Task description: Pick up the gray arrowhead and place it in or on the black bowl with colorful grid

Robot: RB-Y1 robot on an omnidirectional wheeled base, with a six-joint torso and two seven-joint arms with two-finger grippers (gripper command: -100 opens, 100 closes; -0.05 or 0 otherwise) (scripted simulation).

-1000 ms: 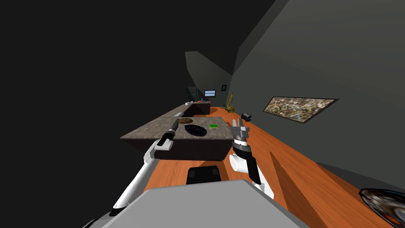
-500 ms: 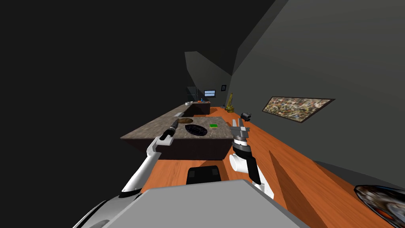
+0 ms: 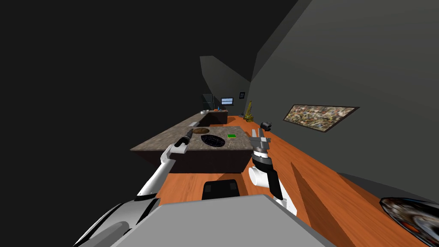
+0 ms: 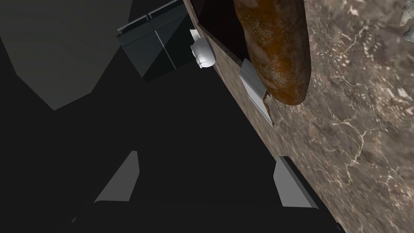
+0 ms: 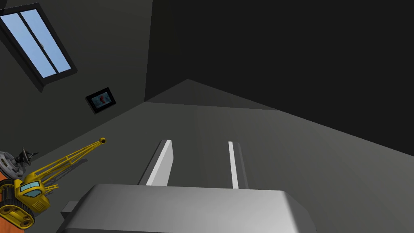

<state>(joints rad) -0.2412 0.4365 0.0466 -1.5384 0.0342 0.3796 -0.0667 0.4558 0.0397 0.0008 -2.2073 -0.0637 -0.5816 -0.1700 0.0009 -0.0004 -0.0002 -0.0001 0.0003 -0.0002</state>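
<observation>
Arrowhead: we take it to be the rough grey piece lying on the brown marbled counter, at the top right corner of the left wrist view. It lies to the right of a brown loaf of bread in that view, with bare counter between the two.

The black bowl, with a fine grid on it, stands on the same counter, nearer to us. The arrowhead lies on the bowl's side of the brown loaf.

Our left gripper hovers at the counter's left edge, to the left of the arrowhead and not pointing toward it. Its fingers are spread wide with nothing between them. One finger is over the counter's edge and the other is over the black area beside it.

A small green block lies on the counter just to the right of the bowl. A flat, light grey thing lies past the loaf, and we cannot tell what it is.

Our right gripper is raised off the counter's right side, fingers apart and holding nothing.
</observation>
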